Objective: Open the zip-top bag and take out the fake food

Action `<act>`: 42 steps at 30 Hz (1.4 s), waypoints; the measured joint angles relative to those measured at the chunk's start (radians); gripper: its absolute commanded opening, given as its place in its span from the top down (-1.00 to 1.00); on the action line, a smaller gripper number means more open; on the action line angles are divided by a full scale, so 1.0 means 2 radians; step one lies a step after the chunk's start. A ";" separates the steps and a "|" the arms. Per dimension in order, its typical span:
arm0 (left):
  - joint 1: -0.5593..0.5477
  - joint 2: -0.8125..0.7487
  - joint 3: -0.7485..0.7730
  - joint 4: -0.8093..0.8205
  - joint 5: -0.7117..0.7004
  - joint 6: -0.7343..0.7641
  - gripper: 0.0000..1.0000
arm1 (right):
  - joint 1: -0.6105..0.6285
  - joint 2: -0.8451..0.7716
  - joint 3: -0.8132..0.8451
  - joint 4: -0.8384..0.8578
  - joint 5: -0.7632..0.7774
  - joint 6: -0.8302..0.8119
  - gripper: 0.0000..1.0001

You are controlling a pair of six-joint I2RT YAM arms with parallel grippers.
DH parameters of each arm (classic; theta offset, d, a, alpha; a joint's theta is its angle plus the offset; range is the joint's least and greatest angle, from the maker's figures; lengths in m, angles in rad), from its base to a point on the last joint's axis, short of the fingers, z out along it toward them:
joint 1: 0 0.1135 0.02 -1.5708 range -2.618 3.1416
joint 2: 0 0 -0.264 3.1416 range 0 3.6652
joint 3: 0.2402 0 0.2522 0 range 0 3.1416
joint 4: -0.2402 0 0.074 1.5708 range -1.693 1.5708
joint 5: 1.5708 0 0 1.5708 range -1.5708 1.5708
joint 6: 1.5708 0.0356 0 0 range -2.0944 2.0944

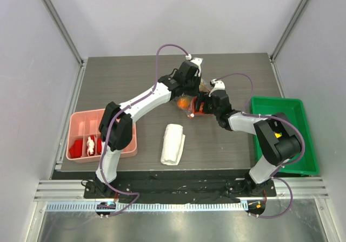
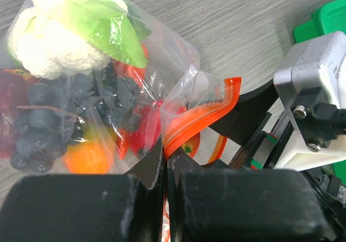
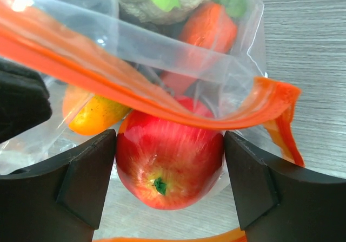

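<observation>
Pulling the red apple (image 3: pixel 165 171) out could drag the zip-top bag (image 2: pixel 162 47) along, or tear its orange zip strip (image 2: pixel 201 117) from the left tool (image 2: pixel 165 169), which pinches that lip. The right tool (image 3: pixel 170 144) clamps the apple at the bag's mouth. Both tools meet over the middle of the table (image 1: pixel 124 79), nearer its far edge.

I counted one bag (image 2: pixel 167 47), holding one apple (image 3: pixel 168 161), one cauliflower (image 2: pixel 48 41), one grape bunch (image 2: pixel 48 117) and one orange fruit (image 2: pixel 86 158) that I could see; one cloth (image 1: pixel 173 143), one pink tray (image 1: pixel 92 122), one green bin (image 1: pixel 292 108).
</observation>
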 measured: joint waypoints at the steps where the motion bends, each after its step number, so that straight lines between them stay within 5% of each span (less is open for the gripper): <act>1: 0.000 0.000 0.000 0.000 0.000 0.000 1.00 | 0.000 0.002 0.000 0.003 0.001 0.002 -0.67; 4: 0.000 0.000 0.000 0.000 -0.002 -0.001 1.00 | 0.000 0.004 0.000 0.008 0.002 0.006 -0.50; 7: -0.001 0.000 0.000 0.001 0.002 -0.004 1.00 | 0.000 0.004 0.000 0.007 0.001 0.006 -0.07; 8: -0.002 0.000 0.000 0.002 0.002 -0.004 1.00 | 0.001 0.004 -0.001 0.007 0.001 0.008 0.27; 14: -0.008 -0.001 -0.010 0.013 0.001 -0.003 1.00 | 0.004 -0.023 -0.007 -0.027 0.014 0.024 0.98; 26: -0.017 -0.025 -0.056 0.050 0.014 -0.013 1.00 | 0.018 -0.190 0.001 -0.187 0.062 0.057 0.98; 33: -0.020 -0.034 -0.064 0.055 0.033 -0.018 1.00 | 0.005 -0.287 0.044 -0.365 0.195 0.110 0.98; 37: -0.020 -0.036 -0.072 0.059 0.042 -0.018 1.00 | -0.072 -0.311 0.050 -0.438 0.263 0.150 0.98; 42: -0.020 -0.037 -0.084 0.067 0.056 -0.018 1.00 | -0.256 -0.315 0.037 -0.485 0.276 0.176 0.89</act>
